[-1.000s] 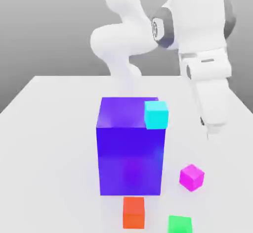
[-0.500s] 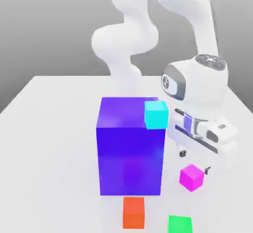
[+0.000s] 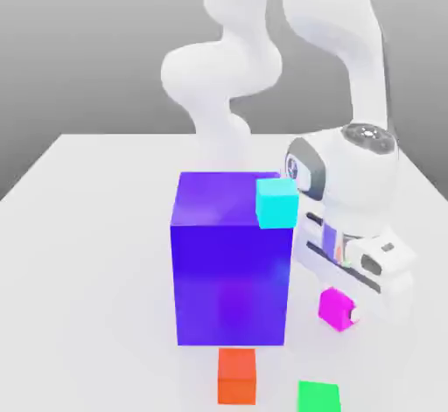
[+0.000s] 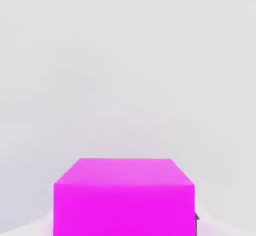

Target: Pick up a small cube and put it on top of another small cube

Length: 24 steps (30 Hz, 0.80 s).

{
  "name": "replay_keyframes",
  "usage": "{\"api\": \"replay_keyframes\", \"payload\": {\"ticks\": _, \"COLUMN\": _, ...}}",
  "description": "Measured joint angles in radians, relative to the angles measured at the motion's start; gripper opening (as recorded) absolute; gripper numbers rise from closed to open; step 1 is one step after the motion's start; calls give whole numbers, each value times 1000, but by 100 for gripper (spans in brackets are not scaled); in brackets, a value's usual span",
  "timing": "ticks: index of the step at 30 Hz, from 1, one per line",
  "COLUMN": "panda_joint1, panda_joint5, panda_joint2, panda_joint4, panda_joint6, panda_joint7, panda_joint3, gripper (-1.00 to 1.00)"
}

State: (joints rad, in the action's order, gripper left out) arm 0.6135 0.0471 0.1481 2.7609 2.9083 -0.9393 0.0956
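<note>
Lower right, exterior view: end effector straddles magenta cube on bench.
Finger state: cannot tell.
Technique: centre cube, close squarely, lift vertically.

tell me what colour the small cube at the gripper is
Magenta; the small cube shows best in the hand view.

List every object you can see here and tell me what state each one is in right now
magenta cube: on the table, gripper low around it, not lifted.
gripper: down at the magenta cube; finger state unclear.
big blue-purple cube: upright on the table.
cyan cube: at the big cube's upper corner; support unclear.
orange-red cube: resting on the table, untouched.
green cube: resting on the table, untouched.
</note>
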Motion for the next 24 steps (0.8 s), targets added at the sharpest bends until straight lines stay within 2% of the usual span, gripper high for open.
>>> {"api": "replay_keyframes", "payload": {"ticks": 3, "panda_joint1": -8, "panda_joint5": 22, "panda_joint2": -69, "panda_joint4": -22, "panda_joint6": -70, "panda_joint7": 15, "panda_joint3": 6, "gripper": -100}}
{"api": "replay_keyframes", "payload": {"ticks": 9, "panda_joint1": -80, "panda_joint5": 100, "panda_joint2": -14, "panda_joint4": -222, "panda_joint6": -201, "panda_joint7": 18, "panda_joint3": 44, "gripper": -100}}
{"api": "replay_keyframes", "payload": {"ticks": 15, "panda_joint1": -147, "panda_joint5": 104, "panda_joint2": 65, "panda_joint4": -431, "panda_joint6": -340, "panda_joint7": 22, "panda_joint3": 106, "gripper": -100}}
{"api": "replay_keyframes", "payload": {"ticks": 16, "panda_joint1": -150, "panda_joint5": 77, "panda_joint2": 75, "panda_joint4": -439, "panda_joint6": -355, "panda_joint7": 25, "panda_joint3": 119, "gripper": -100}}
{"api": "replay_keyframes", "payload": {"ticks": 20, "panda_joint1": -171, "panda_joint5": 93, "panda_joint2": 192, "panda_joint4": -454, "panda_joint6": -270, "panda_joint7": -5, "panda_joint3": 104, "gripper": -100}}
{"api": "replay_keyframes", "payload": {"ticks": 21, "panda_joint1": -179, "panda_joint5": 105, "panda_joint2": 223, "panda_joint4": -456, "panda_joint6": -244, "panda_joint7": -14, "panda_joint3": 95, "gripper": 100}}
{"api": "replay_keyframes", "payload": {"ticks": 24, "panda_joint1": -179, "panda_joint5": 105, "panda_joint2": 223, "panda_joint4": -456, "panda_joint6": -244, "panda_joint7": -14, "panda_joint3": 95, "gripper": 100}}
